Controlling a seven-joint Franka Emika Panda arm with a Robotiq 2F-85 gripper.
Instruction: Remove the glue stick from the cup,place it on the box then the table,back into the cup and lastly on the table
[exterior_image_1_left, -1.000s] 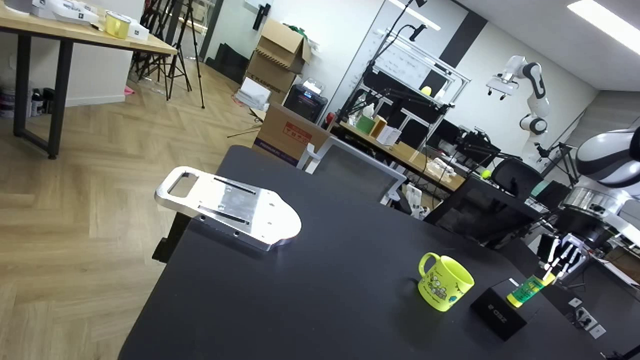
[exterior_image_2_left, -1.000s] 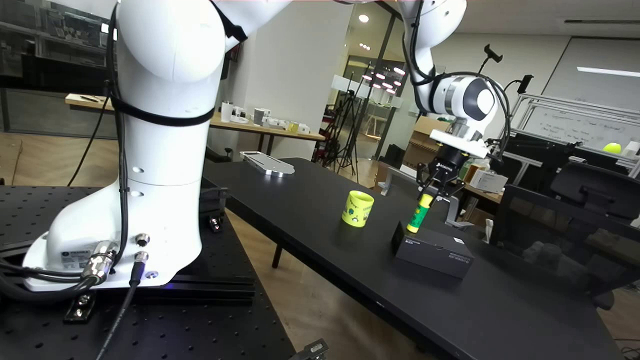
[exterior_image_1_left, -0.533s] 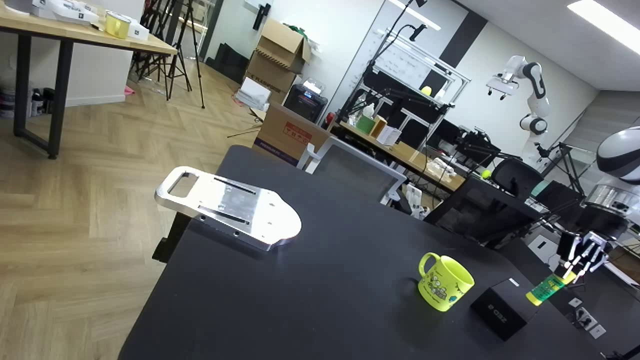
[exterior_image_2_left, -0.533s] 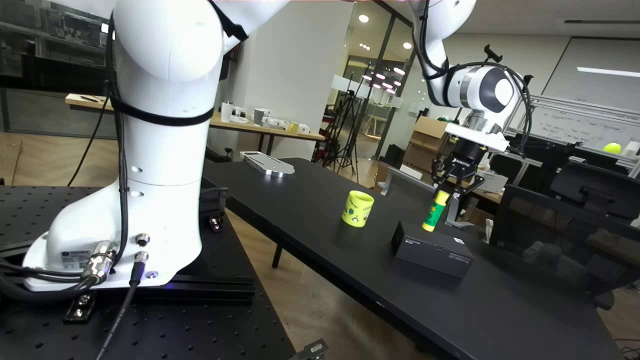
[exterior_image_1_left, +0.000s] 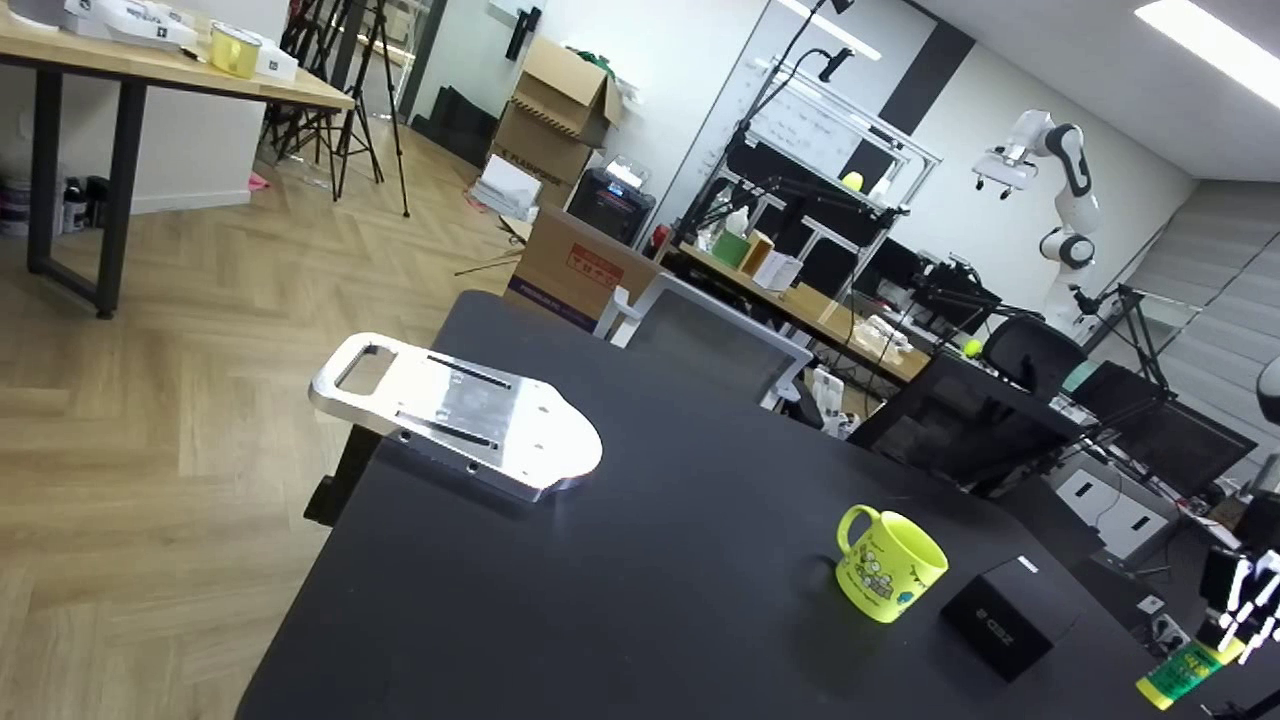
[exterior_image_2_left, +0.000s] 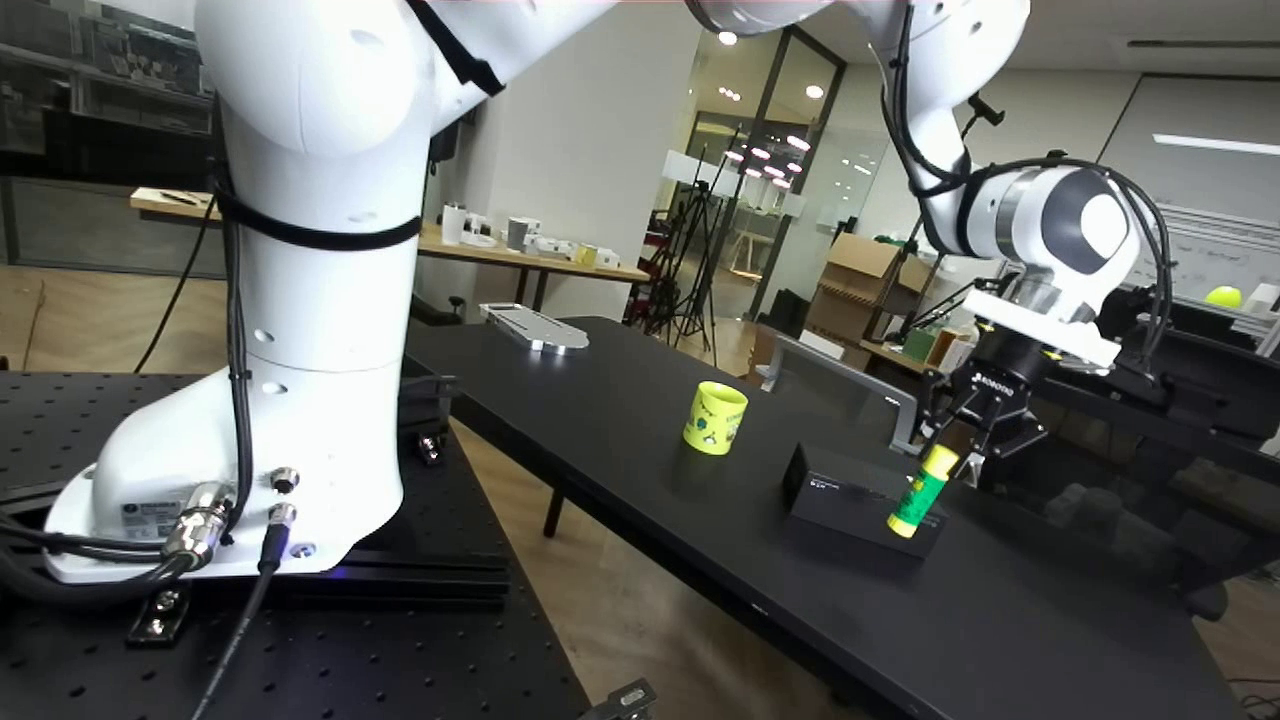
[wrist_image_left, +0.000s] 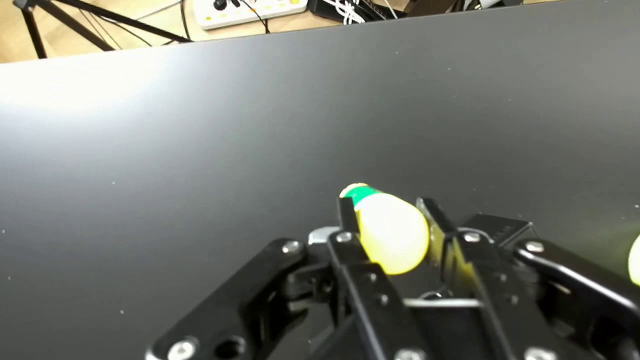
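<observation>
clamping glue stick (exterior_image_2_left: 920, 492) over table (exterior_image_1_left: 660, 560), gripper (wrist_image_left: 386, 212) apart from box (exterior_image_1_left: 1005, 615)

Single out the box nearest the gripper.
The black ZED 2 box, the only one on the black table; the brown cardboard boxes stand farther off, beyond its edge.

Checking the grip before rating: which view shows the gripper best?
Wrist view: the gripper appears largest, fingers flanking the glue stick. Both exterior views show the gripper smaller; in an exterior view, the gripper runs off the right edge.
</observation>
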